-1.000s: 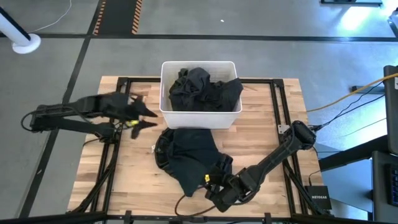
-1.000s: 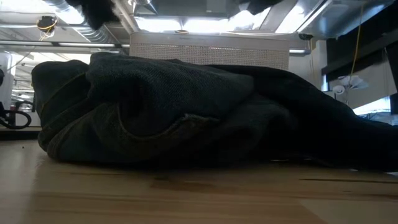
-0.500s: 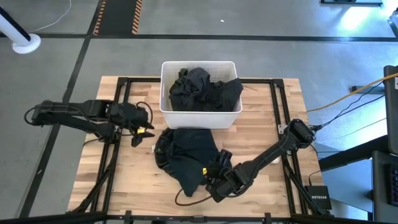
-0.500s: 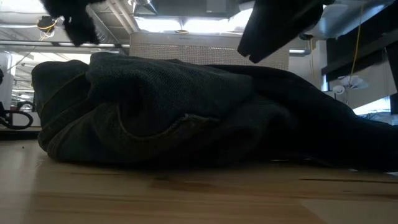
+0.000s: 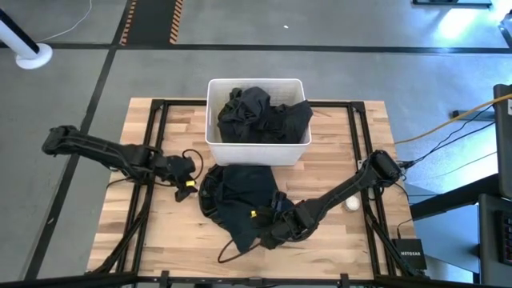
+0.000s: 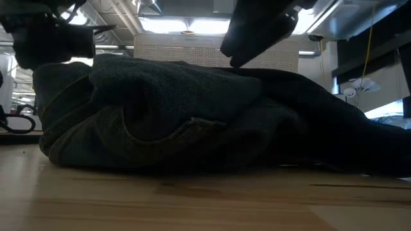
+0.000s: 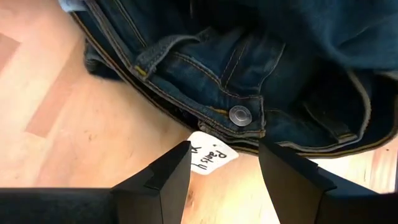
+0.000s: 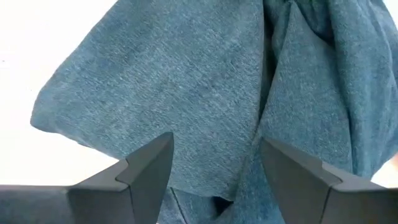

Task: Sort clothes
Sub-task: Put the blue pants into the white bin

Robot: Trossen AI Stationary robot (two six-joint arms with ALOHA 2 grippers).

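Closing in since before, both parted pincers, left (image 5: 190, 181) and right (image 5: 264, 226), flank the jeans (image 5: 240, 200).

The left arm reaches in low from the table's left side, its left gripper (image 5: 190, 178) with fingers (image 7: 163, 177) spread apart. The right arm bends in from the right edge, its right gripper (image 5: 264, 224) likewise held wide, fingers (image 8: 146, 165) parted.
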